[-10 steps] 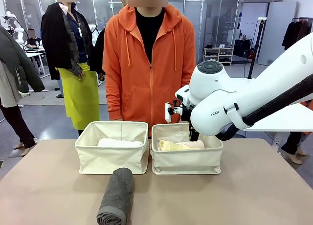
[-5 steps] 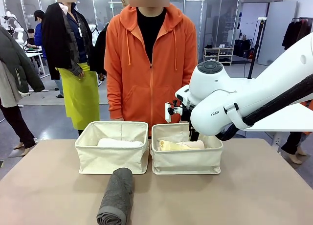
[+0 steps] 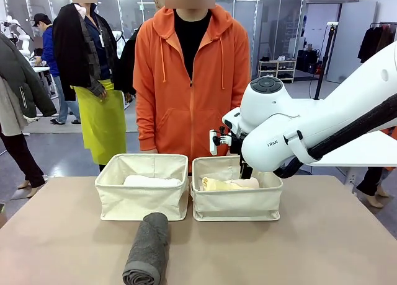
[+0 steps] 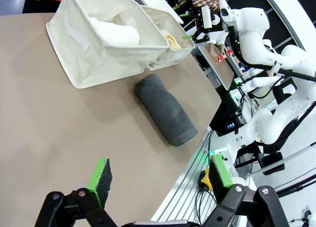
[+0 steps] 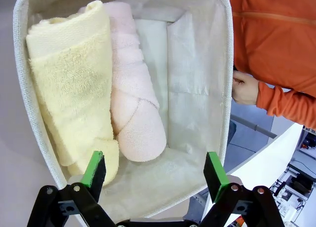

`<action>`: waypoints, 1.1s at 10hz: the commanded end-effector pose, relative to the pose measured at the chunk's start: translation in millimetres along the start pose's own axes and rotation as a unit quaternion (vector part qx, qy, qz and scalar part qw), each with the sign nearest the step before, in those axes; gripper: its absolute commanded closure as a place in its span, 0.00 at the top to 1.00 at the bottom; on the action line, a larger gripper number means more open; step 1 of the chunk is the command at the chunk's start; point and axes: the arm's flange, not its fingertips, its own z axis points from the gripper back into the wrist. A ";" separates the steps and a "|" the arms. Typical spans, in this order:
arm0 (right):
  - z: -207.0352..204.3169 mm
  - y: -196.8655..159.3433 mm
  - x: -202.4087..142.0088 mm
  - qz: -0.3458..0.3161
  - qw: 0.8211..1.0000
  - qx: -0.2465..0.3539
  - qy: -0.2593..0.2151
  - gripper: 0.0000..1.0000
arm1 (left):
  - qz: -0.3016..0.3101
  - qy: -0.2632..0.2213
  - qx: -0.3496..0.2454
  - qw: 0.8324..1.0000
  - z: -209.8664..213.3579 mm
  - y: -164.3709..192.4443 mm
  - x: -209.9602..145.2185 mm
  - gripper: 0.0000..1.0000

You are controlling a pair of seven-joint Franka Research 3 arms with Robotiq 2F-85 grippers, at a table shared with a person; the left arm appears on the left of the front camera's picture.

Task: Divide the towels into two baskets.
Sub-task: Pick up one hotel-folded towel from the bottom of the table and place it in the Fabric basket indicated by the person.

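A dark grey towel (image 3: 147, 248) (image 4: 165, 116) lies rolled on the table in front of the two cream baskets. In the left basket (image 3: 141, 201) (image 4: 94, 59) rests a white towel (image 3: 152, 181) (image 4: 118, 33). The right basket (image 3: 236, 204) (image 5: 224, 89) holds a pale yellow towel (image 3: 216, 184) (image 5: 69, 84) and a pink towel (image 3: 246, 182) (image 5: 133, 103) side by side. My right gripper (image 5: 154, 169) hangs open just above that basket with nothing between its fingers. My left gripper (image 4: 160, 175) is open over the bare table, well short of the grey towel.
A person in an orange hoodie (image 3: 189, 80) stands right behind the baskets, with one hand (image 5: 243, 88) at the right basket's far rim. My right arm (image 3: 291, 133) reaches in over the table's right side. The brown tabletop (image 3: 298, 248) has free room on either side of the grey towel.
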 end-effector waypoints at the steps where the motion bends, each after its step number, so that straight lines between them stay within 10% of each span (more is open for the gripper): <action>1: 25.9 5.1 -8.1 -0.012 1.000 -0.003 0.006 1.00 | -0.001 0.001 -0.007 1.000 3.9 -2.8 -1.6 1.00; 6: 129.2 24.0 -136.0 -0.245 0.960 0.118 -0.064 1.00 | -0.001 0.001 -0.007 1.000 3.9 -2.8 -1.6 1.00; 11: 109.8 60.3 -337.2 -0.539 0.753 0.315 -0.209 1.00 | -0.001 0.001 -0.007 1.000 3.9 -2.8 -1.6 1.00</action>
